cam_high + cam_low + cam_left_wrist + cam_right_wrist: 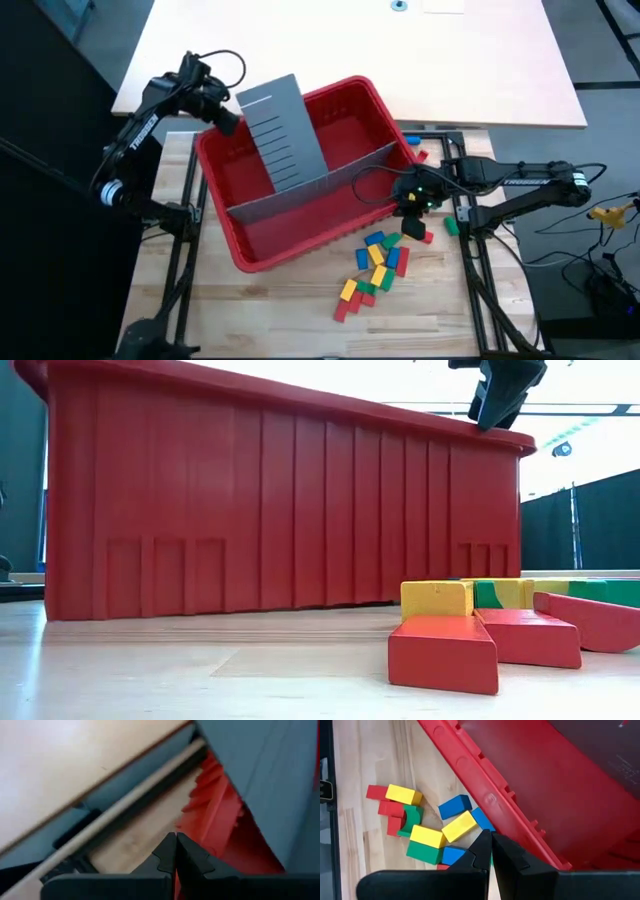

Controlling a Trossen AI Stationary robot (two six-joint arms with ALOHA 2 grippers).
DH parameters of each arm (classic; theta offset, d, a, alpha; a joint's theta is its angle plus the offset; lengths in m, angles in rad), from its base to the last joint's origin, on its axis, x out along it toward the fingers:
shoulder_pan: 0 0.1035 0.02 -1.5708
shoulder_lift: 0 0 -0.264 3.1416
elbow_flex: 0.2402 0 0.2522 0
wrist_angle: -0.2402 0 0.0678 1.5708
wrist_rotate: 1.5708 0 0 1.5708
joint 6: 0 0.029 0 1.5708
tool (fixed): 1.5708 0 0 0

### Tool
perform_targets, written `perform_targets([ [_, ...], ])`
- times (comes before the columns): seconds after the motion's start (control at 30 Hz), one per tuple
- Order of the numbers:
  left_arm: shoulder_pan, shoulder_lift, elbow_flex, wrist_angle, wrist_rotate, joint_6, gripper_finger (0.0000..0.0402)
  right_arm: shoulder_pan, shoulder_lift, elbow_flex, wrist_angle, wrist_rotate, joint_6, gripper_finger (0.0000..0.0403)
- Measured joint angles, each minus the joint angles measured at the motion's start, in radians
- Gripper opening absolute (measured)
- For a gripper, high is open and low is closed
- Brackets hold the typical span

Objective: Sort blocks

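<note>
Two arms, one bin, one heap of blocks — listed from the left side of the table to the right.

Left arm: raised at the far-left corner of the red bin (268, 255), its left gripper (228, 118) beside the upper edge of a grey slotted panel (285, 130) that leans upright out of the bin. In the left wrist view the two dark fingers (165, 856) are pressed together tip to tip, with nothing between them; the bin's red wall and the grey panel lie just beyond.

Red bin: large, set askew on the wooden table (270, 310). A second grey panel (310, 188) stands across its inside as a divider. No block can be made out inside it.

Blocks (372, 272): about a dozen or more, red, green, blue and yellow, heaped on the table just beside the bin's near-right wall. A few strays lie further right — one red (423, 155) and one blue near the bin's right corner, one green (451, 227) by the frame rail. The low view shows a yellow block (436, 599) behind two red ones at the front of the heap.

Right arm: reaching in from the right, its right gripper (411, 222) hovering over the upper end of the heap, close to the bin's wall. Fingers closed against each other in the right wrist view, holding nothing.
</note>
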Motion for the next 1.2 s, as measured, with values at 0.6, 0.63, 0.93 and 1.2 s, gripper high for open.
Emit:
perform_targets([
  [0.6, -0.086, -0.152, -0.005, -0.216, 0.256, -0.042, 0.0000, -0.001, 0.003, 0.000, 0.022, 0.028, -0.027, 0.0000],
  [0.63, -0.102, -0.158, -0.005, -0.216, 0.264, -0.046, 0.0000, -0.002, 0.003, 0.000, 0.019, 0.028, -0.029, 0.0000],
  [0.93, -0.207, -0.183, -0.004, -0.170, -0.045, -0.131, 0.0000, -0.002, 0.001, 0.000, 0.014, 0.028, -0.036, 0.0000],
  [1.2, -0.207, -0.227, -0.002, -0.118, -0.206, -0.163, 0.0000, -0.003, -0.056, 0.000, -0.085, 0.090, -0.031, 0.0000],
])
